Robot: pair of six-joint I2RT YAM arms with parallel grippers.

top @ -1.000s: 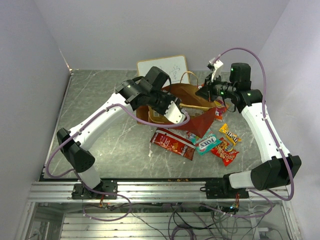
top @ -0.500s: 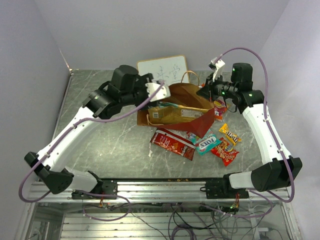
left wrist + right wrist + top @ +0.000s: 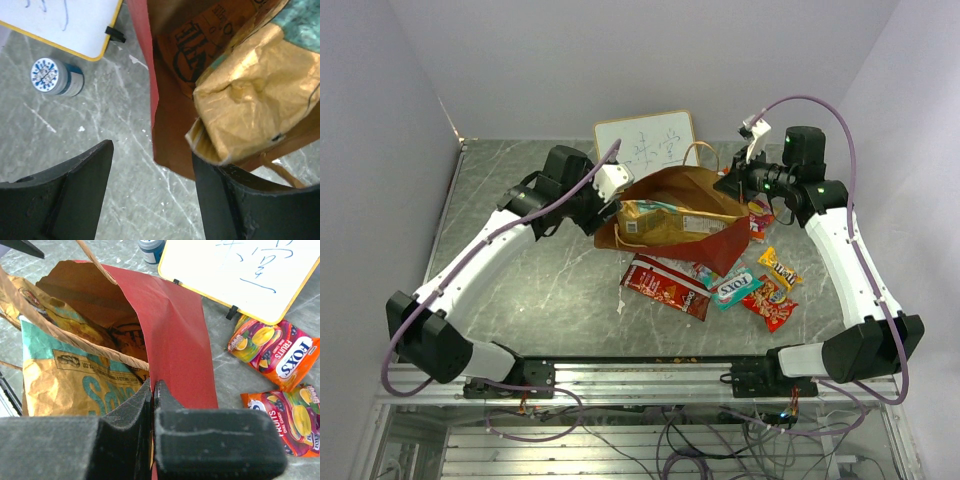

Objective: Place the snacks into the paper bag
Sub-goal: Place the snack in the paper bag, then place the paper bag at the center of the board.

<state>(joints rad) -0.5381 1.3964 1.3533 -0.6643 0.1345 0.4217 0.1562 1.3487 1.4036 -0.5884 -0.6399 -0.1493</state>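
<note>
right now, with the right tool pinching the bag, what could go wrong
The gold packet sits right at the mouth of the paper bag, not deep inside, so it may slide out if the bag tips. The right tool is shut on the thin red wall alone; a pull might tear it.

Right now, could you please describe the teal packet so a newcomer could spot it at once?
Find the red paper bag mid-table; loose packets lie on its near side. The teal packet lies between the long red chip bag and a red-orange packet. Its neighbours are red, orange and yellow; it is blue-green with white lettering.
</note>
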